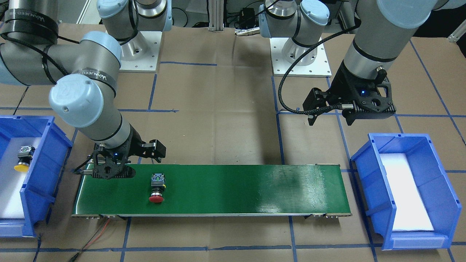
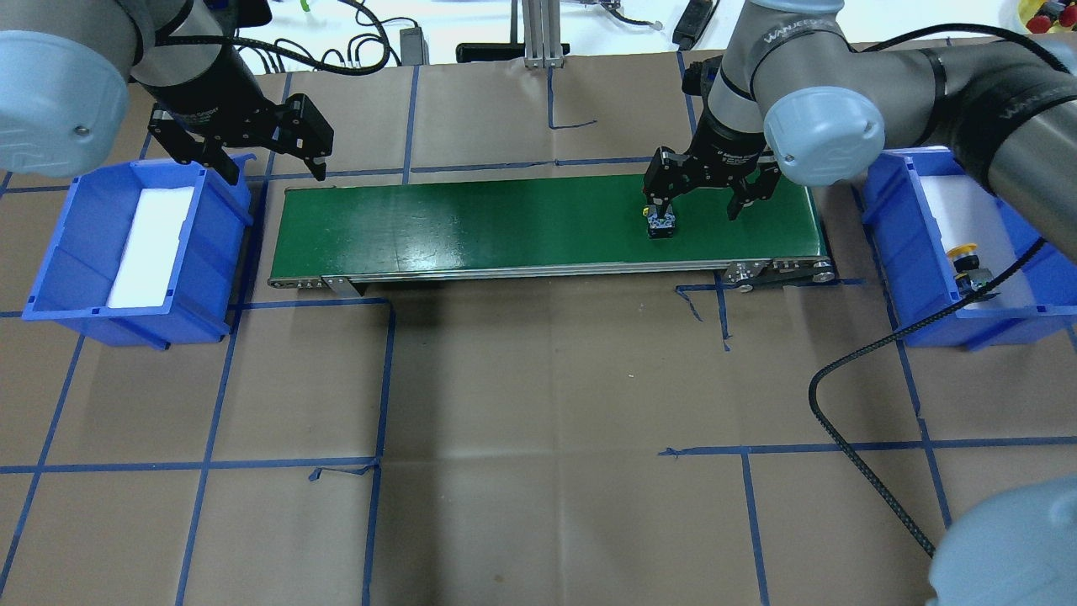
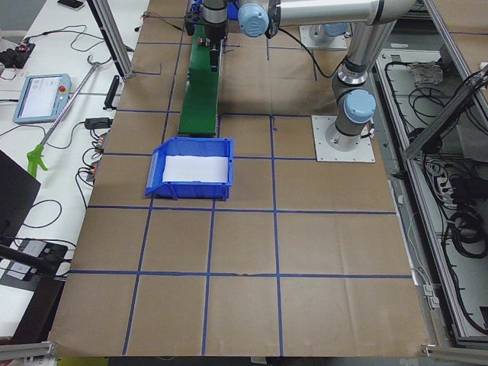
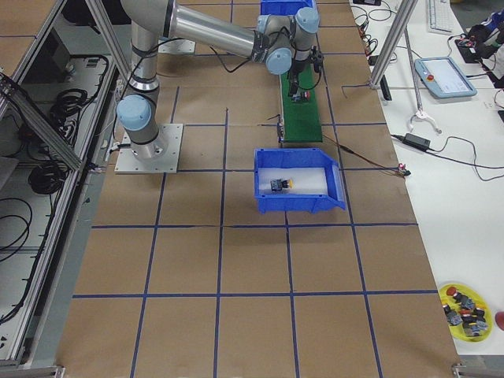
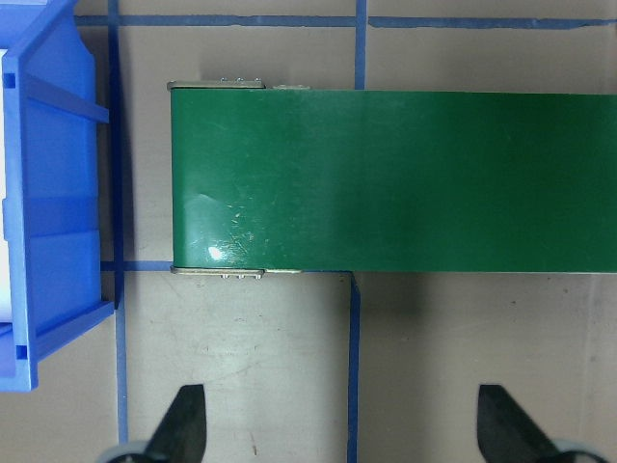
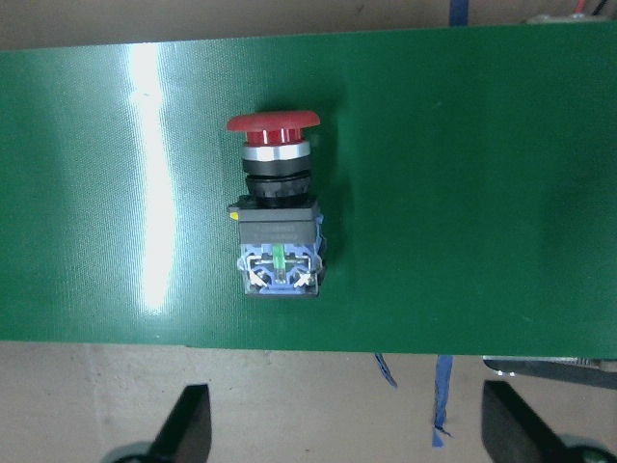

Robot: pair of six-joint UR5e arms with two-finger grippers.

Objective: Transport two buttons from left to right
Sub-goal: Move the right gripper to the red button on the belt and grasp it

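Observation:
The red-capped button (image 6: 277, 218) lies on its side on the green conveyor belt (image 6: 482, 174), near the belt's right end in the overhead view (image 2: 661, 225). My right gripper (image 2: 700, 202) hangs open and empty just over the belt, close beside it; in the front view the red button (image 1: 156, 187) lies just off the gripper (image 1: 122, 162). The yellow-capped button (image 2: 966, 261) lies in the right blue bin (image 2: 892, 236); it also shows in the front view (image 1: 23, 159). My left gripper (image 2: 273, 168) is open and empty above the belt's left end.
The left blue bin (image 2: 59, 278) holds only a white foam pad. The belt (image 5: 386, 183) runs between the two bins on a brown paper table marked with blue tape. A black cable (image 2: 867, 471) loops over the table's right side.

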